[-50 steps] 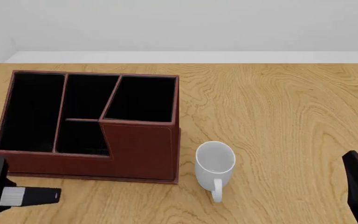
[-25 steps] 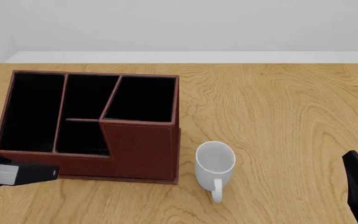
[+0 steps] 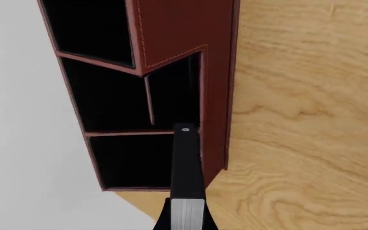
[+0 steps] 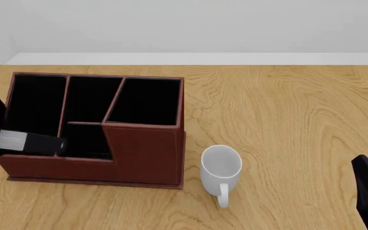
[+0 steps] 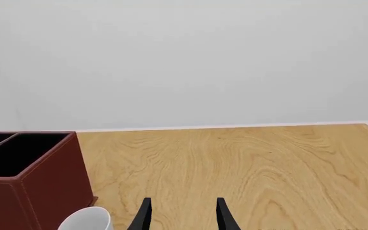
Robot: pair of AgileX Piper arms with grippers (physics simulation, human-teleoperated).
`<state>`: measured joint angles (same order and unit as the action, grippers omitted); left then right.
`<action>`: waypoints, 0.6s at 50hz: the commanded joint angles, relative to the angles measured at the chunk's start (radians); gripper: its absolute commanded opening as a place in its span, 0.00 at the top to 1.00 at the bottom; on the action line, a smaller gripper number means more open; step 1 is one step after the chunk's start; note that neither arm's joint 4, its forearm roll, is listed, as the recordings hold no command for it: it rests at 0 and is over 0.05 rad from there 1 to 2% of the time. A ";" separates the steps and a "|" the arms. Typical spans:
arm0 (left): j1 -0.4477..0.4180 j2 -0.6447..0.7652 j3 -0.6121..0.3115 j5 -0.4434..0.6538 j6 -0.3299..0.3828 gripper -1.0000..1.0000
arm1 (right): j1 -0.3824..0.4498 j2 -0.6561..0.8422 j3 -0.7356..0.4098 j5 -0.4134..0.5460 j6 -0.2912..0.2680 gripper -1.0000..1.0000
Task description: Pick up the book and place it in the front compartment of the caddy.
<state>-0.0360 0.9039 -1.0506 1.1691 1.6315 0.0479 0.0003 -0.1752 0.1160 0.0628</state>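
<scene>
Left pincer (image 4: 8, 141) gripping the book (image 4: 32, 142), holding it level above the near-left part of the caddy (image 4: 142, 153). In the left wrist view, book (image 3: 187, 163) showing its white page edge close to the camera, black cover reaching out over the caddy's (image 3: 217, 81) near wall toward the small front compartment (image 3: 171, 96); jaws themselves barely showing there, grip judged from the book being carried clear of the bench (image 4: 286, 120). Cannot tell whether the book's far end is touching the rim.

Right pincer (image 5: 180, 215) standing parted, holding nothing, idling over bare bench (image 5: 248, 163) at the near-right, well apart from the caddy. White mug (image 4: 221, 165) standing upright just beside the caddy's right front corner, outside the book's path.

Step in hand, by judgement: carrying phase, book lifted and arriving at the caddy, placement not yet done.

Next move calling for: shifting the book further right until wholly over the front compartment (image 4: 85, 141), tipping it to fit the narrow opening, lowering between the dividers, then releasing. Risk: catching on a divider or dropping into the long left section.
</scene>
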 commanded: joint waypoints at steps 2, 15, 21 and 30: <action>-0.007 0.073 -0.071 -0.033 0.025 1.00 | -0.005 0.001 0.001 0.001 0.005 0.00; -0.006 0.194 -0.174 -0.044 0.056 1.00 | -0.009 0.095 0.003 -0.097 0.016 0.00; -0.010 0.251 -0.228 -0.043 0.056 1.00 | -0.014 0.182 -0.001 -0.176 0.014 0.00; 0.017 0.282 -0.251 -0.057 0.092 1.00 | -0.021 0.247 0.010 -0.249 0.018 0.00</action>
<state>-0.0344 1.1349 -1.2499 1.1335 1.6769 0.0333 0.1695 -0.1713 -0.0523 0.0763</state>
